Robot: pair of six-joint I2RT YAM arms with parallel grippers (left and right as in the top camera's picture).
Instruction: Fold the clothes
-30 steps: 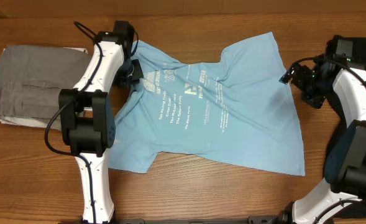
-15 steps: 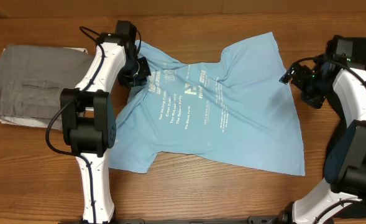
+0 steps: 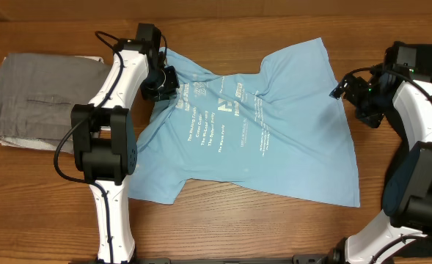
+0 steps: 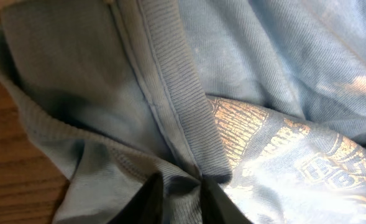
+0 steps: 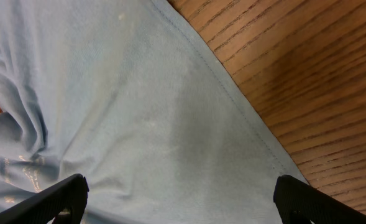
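left jaws moved onto one t-shirt [image 3: 296,147] (collar [image 4: 176,81] pinched).

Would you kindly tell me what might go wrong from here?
The left gripper pinches only a small bunch at the collar of the light blue T-shirt; it may slip out. The right gripper hangs open above the shirt's edge, so a one-sided pull could drag the wrinkled cloth askew.

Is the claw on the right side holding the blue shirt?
No: the right gripper stands wide open over the T-shirt, with no cloth pinched in it.
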